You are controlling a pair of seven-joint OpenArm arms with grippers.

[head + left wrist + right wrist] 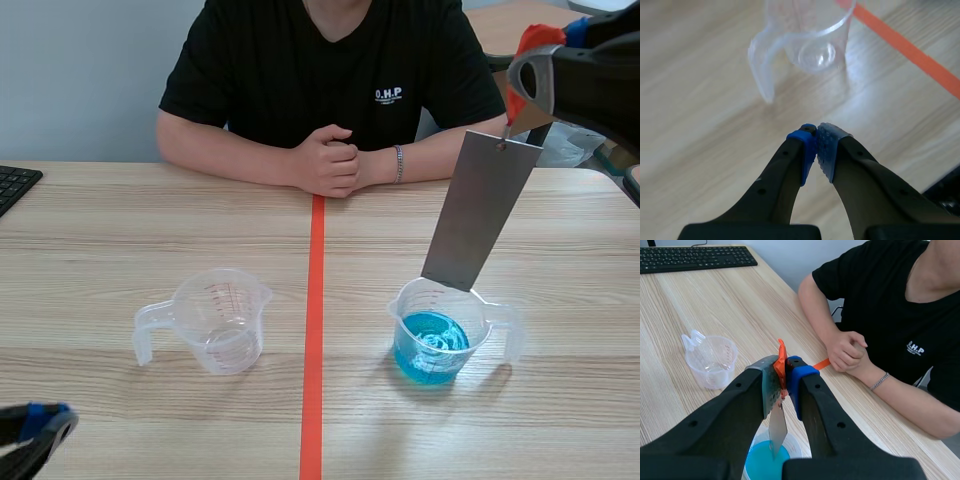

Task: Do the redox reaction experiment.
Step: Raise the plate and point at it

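A grey metal strip [478, 213] hangs tilted from my right gripper [522, 105], which is shut on the strip's orange-tagged top end, high at the right. The strip's lower end sits at the rim of a clear beaker holding blue liquid [435, 343]. From the right wrist, the metal strip [776, 429] points down into the blue liquid beaker [760, 462] under the right gripper [783, 371]. An empty clear beaker [217, 320] stands left of the tape line. My left gripper [817, 134] is shut on nothing, low and short of the empty beaker [807, 37].
A person sits across the table with clasped hands [328, 160] resting on the far edge by the orange tape line [314, 330]. A black keyboard [14, 184] lies at the far left edge.
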